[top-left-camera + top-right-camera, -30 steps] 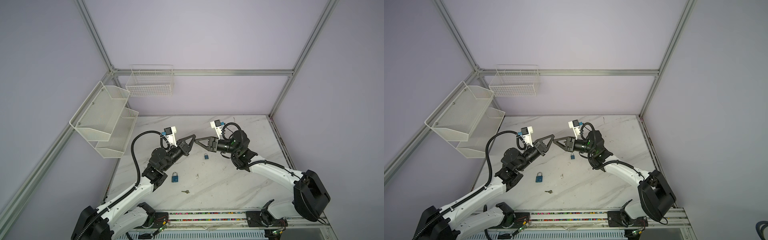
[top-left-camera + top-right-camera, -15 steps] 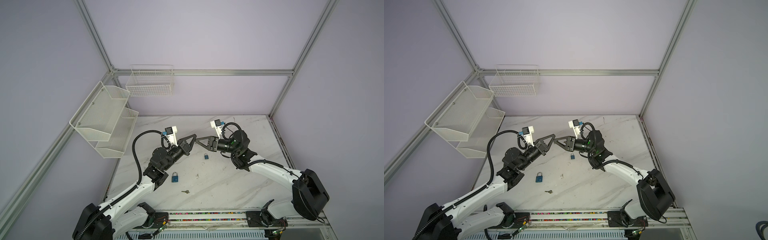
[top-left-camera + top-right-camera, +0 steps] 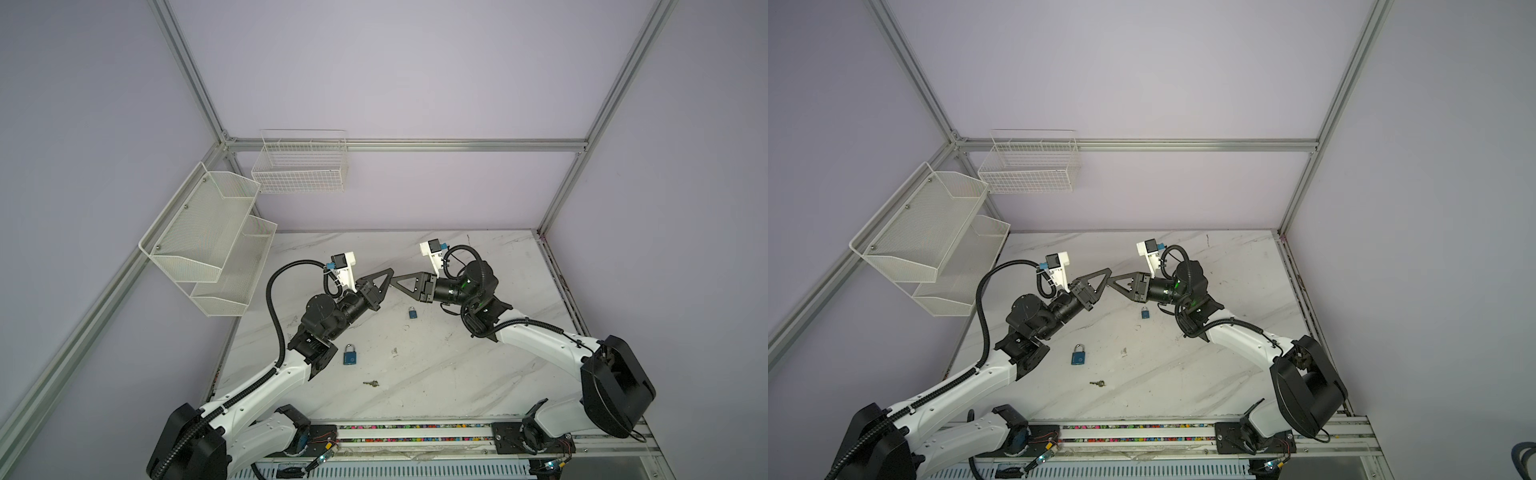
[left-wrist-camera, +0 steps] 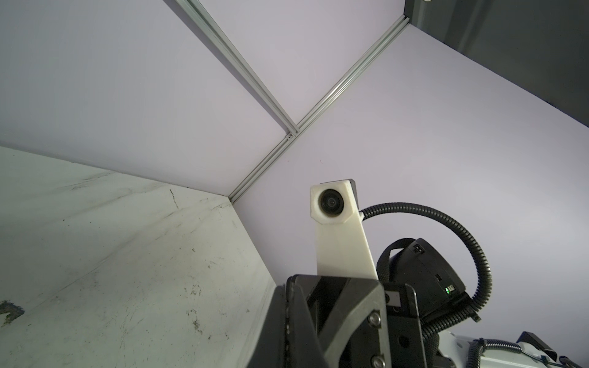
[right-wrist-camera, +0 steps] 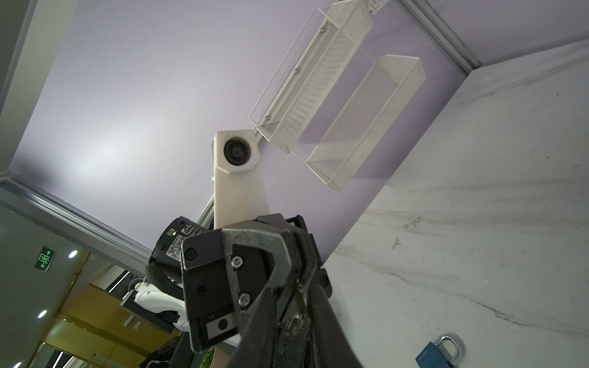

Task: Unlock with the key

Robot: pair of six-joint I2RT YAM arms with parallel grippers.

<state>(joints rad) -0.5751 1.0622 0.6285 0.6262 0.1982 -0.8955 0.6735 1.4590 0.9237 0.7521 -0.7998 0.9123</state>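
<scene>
My two grippers meet tip to tip in the air above the middle of the marble table. The left gripper (image 3: 390, 272) (image 4: 288, 288) is shut. In the right wrist view a small metal key (image 5: 298, 302) sticks out of its tips. The right gripper (image 3: 395, 279) (image 5: 298, 285) has its jaws drawn in close on both sides of that key's head. A small blue padlock (image 3: 412, 312) (image 5: 441, 350) lies on the table below the right gripper. A larger blue padlock (image 3: 350, 354) lies beside the left arm. In both top views the held key is too small to see.
A second key (image 3: 371, 383) lies loose on the table toward the front edge. Two white mesh shelves (image 3: 208, 237) hang on the left wall and a wire basket (image 3: 299, 166) on the back wall. Metal frame posts stand at the table's corners.
The right gripper's jaws have narrowed around the key. Both arms have stayed almost where they were, tips together. The padlocks and the loose key have not moved.
</scene>
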